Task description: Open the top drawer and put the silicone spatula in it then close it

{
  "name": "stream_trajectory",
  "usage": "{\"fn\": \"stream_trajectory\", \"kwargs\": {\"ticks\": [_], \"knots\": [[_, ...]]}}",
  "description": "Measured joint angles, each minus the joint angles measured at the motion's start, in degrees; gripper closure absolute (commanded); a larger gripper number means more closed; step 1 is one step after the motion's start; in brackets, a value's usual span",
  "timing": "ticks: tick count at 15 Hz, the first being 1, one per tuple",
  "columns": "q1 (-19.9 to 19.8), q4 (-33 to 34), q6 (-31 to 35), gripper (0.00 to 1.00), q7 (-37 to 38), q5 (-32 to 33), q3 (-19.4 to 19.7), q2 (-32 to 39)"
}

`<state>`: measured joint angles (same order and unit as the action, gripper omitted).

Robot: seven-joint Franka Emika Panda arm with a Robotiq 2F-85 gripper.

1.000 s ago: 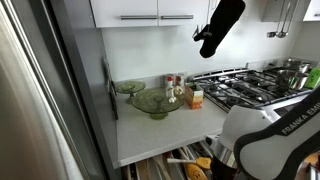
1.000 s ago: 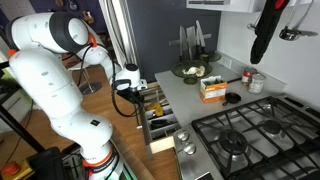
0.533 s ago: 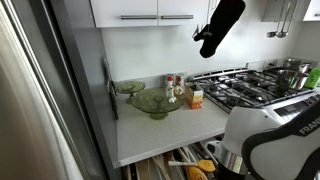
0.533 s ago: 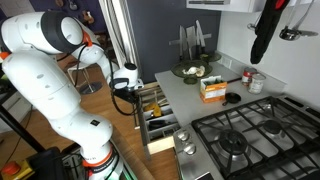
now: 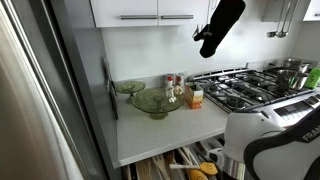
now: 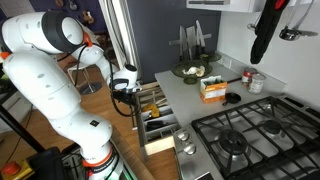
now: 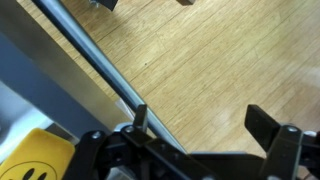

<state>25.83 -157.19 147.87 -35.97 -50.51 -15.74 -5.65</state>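
Pulled further out, the wide dark grey top drawer gapes at lower centre. The black Robotiq gripper has its fingers spread wide (clasping nothing), one hooked at the long silver bar handle. The slim yellow-orange silicone spatula appears to wait in the open drawer, low in the frame. That lone hooked finger could slip off the bar.

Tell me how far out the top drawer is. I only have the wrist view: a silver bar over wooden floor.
Observer: The top drawer stands well out from under the counter, with its compartments exposed in both exterior views.
Operator: Check what went in.
Observer: In an exterior view an orange-yellow utensil, likely the silicone spatula, lies among the drawer's contents. It is too small to be sure.
Operator: Say where I am along the front.
Observer: The gripper is at the outer face of the drawer front, toward the end farther from that exterior camera.
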Motion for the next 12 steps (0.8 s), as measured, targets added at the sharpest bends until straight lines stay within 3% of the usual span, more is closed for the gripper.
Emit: {"fn": "stream_trajectory", "kwargs": {"ticks": [6, 12], "knots": [[-1.59, 0.06, 12.74, 0.00, 2.33, 0.40, -0.94, 4.05], [-1.69, -0.06, 34.95, 0.00, 6.53, 5.45, 0.40, 10.60]]}}
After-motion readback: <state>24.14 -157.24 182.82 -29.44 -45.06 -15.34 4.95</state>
